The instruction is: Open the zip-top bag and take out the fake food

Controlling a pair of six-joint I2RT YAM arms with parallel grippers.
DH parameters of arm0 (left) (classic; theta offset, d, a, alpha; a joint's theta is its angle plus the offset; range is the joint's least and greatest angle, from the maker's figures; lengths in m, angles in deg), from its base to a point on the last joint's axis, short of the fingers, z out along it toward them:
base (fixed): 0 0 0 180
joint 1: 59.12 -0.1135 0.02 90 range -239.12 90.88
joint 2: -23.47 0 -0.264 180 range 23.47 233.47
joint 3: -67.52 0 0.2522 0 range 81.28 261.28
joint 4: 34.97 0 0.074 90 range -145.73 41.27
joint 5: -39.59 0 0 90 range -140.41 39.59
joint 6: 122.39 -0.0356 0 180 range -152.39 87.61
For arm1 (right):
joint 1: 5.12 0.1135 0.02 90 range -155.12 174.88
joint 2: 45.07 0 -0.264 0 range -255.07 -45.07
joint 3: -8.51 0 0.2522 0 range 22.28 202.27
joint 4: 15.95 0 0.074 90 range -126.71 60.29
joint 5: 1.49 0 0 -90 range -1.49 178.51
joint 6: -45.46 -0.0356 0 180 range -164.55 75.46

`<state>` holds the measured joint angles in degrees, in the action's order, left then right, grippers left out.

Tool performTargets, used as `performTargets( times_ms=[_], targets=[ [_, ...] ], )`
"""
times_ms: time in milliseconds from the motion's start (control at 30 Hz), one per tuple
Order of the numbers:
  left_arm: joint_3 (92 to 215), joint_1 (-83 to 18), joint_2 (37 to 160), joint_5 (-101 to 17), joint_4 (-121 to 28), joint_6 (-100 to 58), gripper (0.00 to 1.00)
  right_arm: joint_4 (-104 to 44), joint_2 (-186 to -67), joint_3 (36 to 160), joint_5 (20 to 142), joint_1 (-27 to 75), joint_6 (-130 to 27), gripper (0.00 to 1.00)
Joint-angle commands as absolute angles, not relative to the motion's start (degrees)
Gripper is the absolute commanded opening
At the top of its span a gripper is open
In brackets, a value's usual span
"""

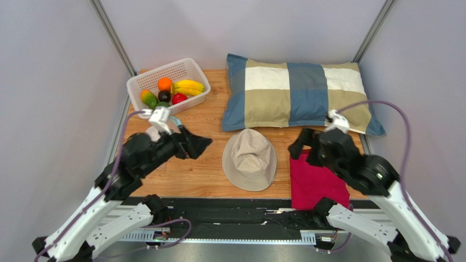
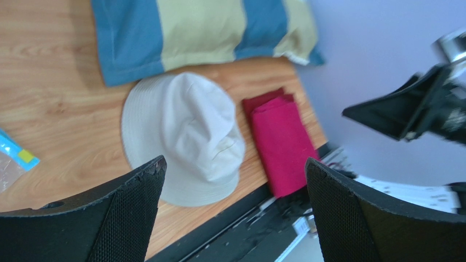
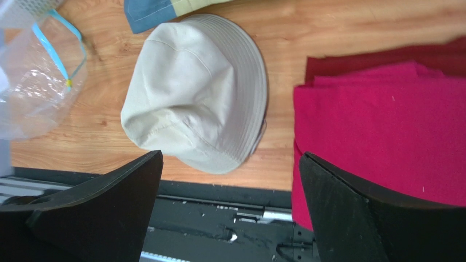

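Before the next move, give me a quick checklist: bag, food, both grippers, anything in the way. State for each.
1. The fake food is out of the zip-top bag: ok, it sits in the white basket.
2. The zip-top bag is empty: cannot tell. The part in view looks empty; the rest is cut off at the frame edge.
3. The left gripper is open and holds nothing: ok.
4. The right gripper is open and holds nothing: ok.
5. The hat is clear of both grippers: ok, it lies between them, untouched.
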<state>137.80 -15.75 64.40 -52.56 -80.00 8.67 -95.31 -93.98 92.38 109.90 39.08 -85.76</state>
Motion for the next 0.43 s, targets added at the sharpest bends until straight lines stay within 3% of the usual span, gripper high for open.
performTargets(
  times_ms=[0,167,400],
  targets=[
    [132.19,-15.61,48.22,-50.94,-71.06,11.65,0.99,-103.81,-78.07,87.42,113.39,39.26,-95.86,1.00],
    [134.27,-15.53,42.11,-49.88,-75.96,5.77,0.99,-96.16,-65.56,82.57,106.53,39.26,-95.70,1.00],
    [136.13,-15.61,37.81,-51.98,-79.85,10.32,0.99,-93.78,-65.12,84.59,105.12,39.26,-93.50,1.00]
  ],
)
